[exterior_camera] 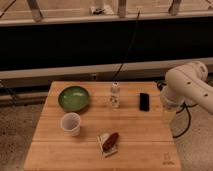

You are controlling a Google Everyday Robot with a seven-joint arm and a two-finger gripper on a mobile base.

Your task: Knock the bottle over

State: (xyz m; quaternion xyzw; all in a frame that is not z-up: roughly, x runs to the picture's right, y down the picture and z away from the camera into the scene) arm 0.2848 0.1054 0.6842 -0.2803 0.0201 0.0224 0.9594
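Bottle (pixel 114 95) stands upright on the table (pixel 140 145); claw (pixel 169 114) seemingly hangs at its right edge, state not discernible.

The bottle (pixel 115 95), a small clear plastic one w/ pale cap & light label band, is seen standing upright at approx. the rear-centre of the desk (pixel 60 150), untouched, w/ the gripper (pixel 169 114) held well apart from it at the desk's right edge.

Robot lab: wooden table (pixel 145 135), loose cable (pixel 128 47), end effector (pixel 169 113) at the table's right edge.
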